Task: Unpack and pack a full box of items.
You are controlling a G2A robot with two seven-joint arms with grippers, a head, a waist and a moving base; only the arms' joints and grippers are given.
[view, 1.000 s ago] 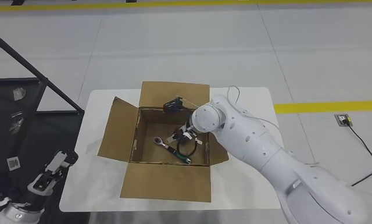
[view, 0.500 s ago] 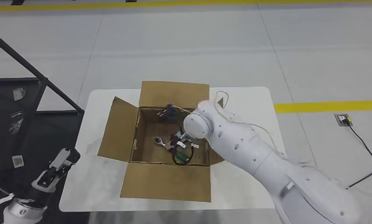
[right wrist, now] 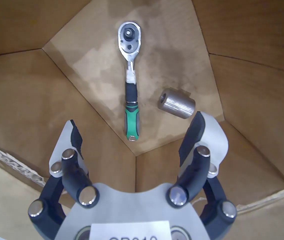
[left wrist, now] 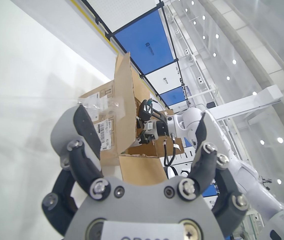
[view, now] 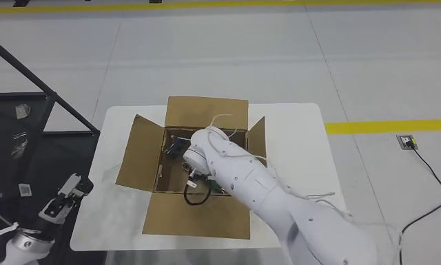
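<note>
One cardboard box (view: 196,215) sits in the middle of the table (view: 296,162), open, with all four of its flaps turned outward. The far, left and near flaps lie splayed, and the right one stands more upright. The board is plain brown with a corrugated core showing at the cut edges, and its floor is scuffed and blotchy.

Two items lie on that floor. One is a ratchet wrench (right wrist: 131,86) lying flat, with a polished oval metal head, a thin neck wrapped in pale tape, and a black and green rubbery handle. The other is a short steel socket (right wrist: 176,103), a dull grey cylinder with a round bore, lying on its side. It is just beside the wrench handle but not touching it.

The right gripper (right wrist: 135,122) hangs inside the box mouth above both items. Its two fingers are spread wide with nothing between them, and their black pads face inward from pale shells.

The left gripper (view: 69,195) is off the near left corner of the table, well apart from the box. Its two fingers are likewise spread and empty.

The table is white and smooth with rounded corners. It stands on a glossy grey floor crossed by a yellow line (view: 382,126) to the right.
</note>
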